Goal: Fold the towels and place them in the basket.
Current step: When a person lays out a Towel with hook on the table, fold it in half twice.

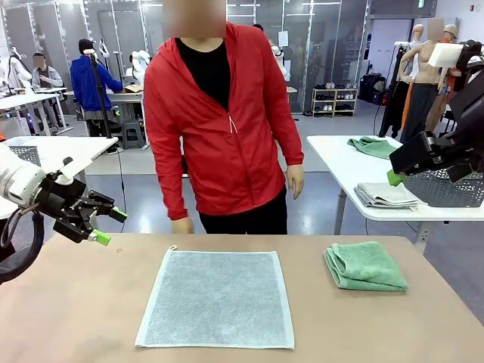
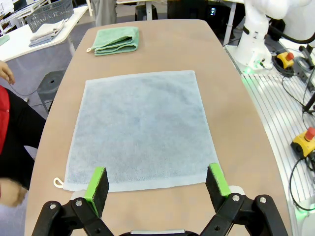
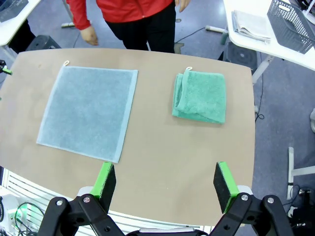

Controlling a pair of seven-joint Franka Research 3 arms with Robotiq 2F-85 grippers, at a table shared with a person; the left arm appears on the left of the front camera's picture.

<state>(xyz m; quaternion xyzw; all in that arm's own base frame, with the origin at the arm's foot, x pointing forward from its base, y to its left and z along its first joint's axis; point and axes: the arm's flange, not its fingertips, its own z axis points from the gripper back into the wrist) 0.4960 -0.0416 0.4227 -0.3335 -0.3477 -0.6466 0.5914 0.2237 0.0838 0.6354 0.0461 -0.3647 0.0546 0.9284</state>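
Observation:
A pale blue-grey towel (image 1: 215, 299) (image 2: 139, 128) (image 3: 88, 110) lies spread flat on the middle of the tan table. To its right rests a mint green towel (image 1: 365, 266) (image 2: 116, 40) (image 3: 200, 95), folded. My left gripper (image 1: 106, 225) (image 2: 157, 184) hovers open above the table's left end, just short of the flat towel's edge. High over the right side, my right gripper (image 1: 395, 179) (image 3: 165, 182) is open and holds nothing. The dark grey mesh basket (image 1: 454, 189) (image 3: 293, 19) (image 2: 49, 14) stands on the white side table at the right.
A person in a red jacket (image 1: 223, 128) stands at the far edge, one hand (image 1: 181, 224) near the flat towel's far corner. The white side table (image 1: 340, 155) also carries a folded grey cloth (image 1: 387, 195) and a green cloth (image 1: 373, 146).

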